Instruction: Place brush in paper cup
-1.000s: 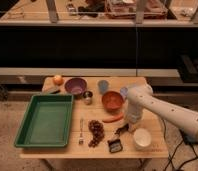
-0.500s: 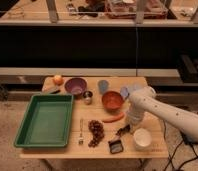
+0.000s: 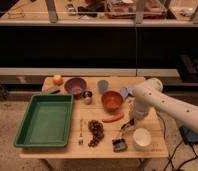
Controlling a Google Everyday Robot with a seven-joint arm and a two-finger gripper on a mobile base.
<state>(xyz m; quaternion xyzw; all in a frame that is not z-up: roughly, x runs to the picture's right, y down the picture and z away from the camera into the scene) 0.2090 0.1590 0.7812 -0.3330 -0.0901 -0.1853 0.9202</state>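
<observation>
Your claw [image 3: 128, 124] is low over the right front of the bench [image 3: 67, 150], clenched tight, right at the top end of the brush [image 3: 119, 145] handle. Whether the handle is pinched between the jaws, you can't tell from here. The brush's dark head sits near the front edge of the bench, with the handle running up and back toward the claw.

Just to the right of that head, near but apart from it, stands the white paper cup [image 3: 141, 137], upright, mouth open, nothing in it. So this looks like the pick-up step: brush not yet in the cup.

The claw is already lifting; the next move calls for a short carry to the right and a drop with the brush lined up over the cup's mouth. The cup looks light, so a nudge on the rim could tip it.

Around you: a slim orange-red thing, maybe a carrot [image 3: 113, 119], lies just left of the claw, with the brown bowl [image 3: 112, 100] behind it. The dark grapes [image 3: 96, 132] and small fork [image 3: 81, 135] lie further left, and the green tray [image 3: 44, 120] is well clear. Nothing stands between brush and cup.
</observation>
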